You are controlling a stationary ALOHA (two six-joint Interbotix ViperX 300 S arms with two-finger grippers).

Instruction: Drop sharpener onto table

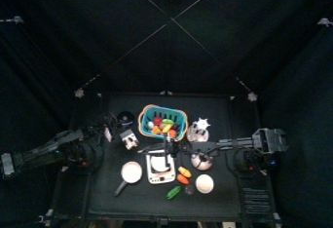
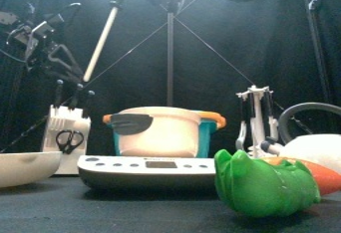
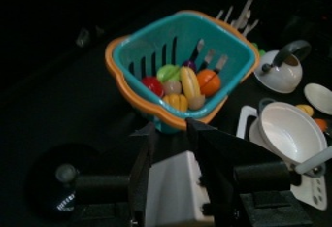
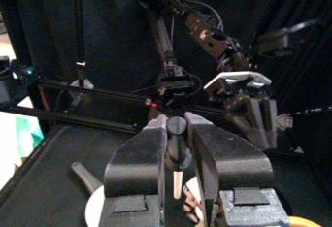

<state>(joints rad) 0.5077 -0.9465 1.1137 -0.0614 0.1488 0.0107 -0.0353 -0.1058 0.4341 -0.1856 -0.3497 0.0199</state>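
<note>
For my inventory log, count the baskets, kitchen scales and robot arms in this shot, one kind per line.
Basket: 1
Kitchen scale: 1
Robot arms: 2, the left arm and the right arm
Total: 4

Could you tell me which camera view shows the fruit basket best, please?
The left wrist view: the basket is in the middle of the frame, teal with an orange rim, fruit visible inside. The top view shows it small behind the scale. The front view shows only its rim and parts of its sides; the right wrist view, just a bit of the rim.
</note>
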